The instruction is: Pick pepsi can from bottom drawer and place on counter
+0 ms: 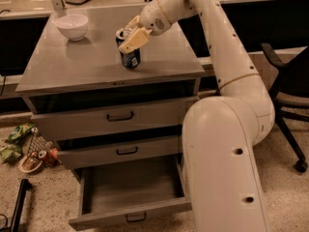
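Note:
The pepsi can (130,58) is dark blue with a silver top and stands upright on the counter (72,67), near its middle right. My gripper (131,33) reaches in from the right and is opening around the can's upper part, with one tan finger (134,40) across its front. The can's base looks to rest on the counter. The bottom drawer (130,185) is pulled open below and looks empty inside.
A white bowl (72,26) sits at the counter's back left. The two upper drawers (116,117) stand slightly ajar. Wrappers and litter (24,149) lie on the floor at left. A dark chair (285,88) stands at right. My arm fills the right foreground.

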Controlling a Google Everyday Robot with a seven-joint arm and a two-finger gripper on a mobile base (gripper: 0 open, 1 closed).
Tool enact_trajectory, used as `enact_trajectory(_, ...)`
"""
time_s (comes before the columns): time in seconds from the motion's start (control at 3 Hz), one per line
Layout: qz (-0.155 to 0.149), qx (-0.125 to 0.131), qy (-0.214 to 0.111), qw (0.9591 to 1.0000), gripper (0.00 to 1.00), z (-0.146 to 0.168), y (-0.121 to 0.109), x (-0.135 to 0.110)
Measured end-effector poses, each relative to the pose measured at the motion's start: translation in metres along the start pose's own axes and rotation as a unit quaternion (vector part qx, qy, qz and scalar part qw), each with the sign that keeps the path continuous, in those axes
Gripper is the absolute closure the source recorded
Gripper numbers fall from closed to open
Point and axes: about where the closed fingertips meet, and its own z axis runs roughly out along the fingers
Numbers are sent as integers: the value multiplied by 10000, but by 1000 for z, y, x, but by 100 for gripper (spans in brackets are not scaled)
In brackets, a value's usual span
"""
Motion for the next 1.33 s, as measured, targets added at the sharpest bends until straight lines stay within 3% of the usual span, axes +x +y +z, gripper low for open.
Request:
enact_trajectory(0.33,160,-32,44,9999,15,2,-2,5)
enact_trajectory(0.67,295,39,65,9995,0,-4,-3,8)
enact_trajectory(1.0,374,218,27,9991,0,-17,-7,10)
enact_trajectory(1.33,446,791,-101,9958,0,-59,-12,13)
